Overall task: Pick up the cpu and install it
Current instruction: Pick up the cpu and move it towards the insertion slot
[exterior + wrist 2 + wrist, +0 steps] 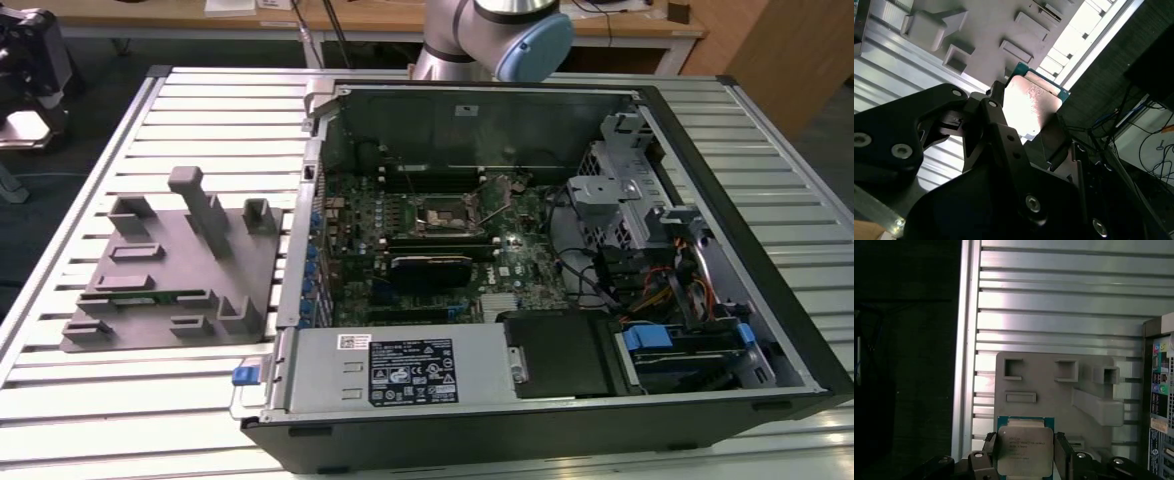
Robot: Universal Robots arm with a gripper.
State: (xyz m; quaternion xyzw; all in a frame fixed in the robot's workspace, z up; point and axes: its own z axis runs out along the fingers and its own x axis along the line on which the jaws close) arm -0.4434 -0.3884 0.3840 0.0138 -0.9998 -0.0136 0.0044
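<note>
Fingers [990,449] pinching the cpu [1025,452] by two opposite edges. Its silvery lid faces the first wrist view, with the green rim peeking out past it. It looks to us lifted clear, above the grey slotted block [1054,385] on the ribbed tabletop [1054,305], beside the open computer case [561,250]. The socket [445,213] lies inside that case. We judge the chip light, rigid and slick on its metal top (underside contacts surely delicate). The bare edges seem the right hold for the fingers, with a modest squeeze and the chip kept level.
</note>
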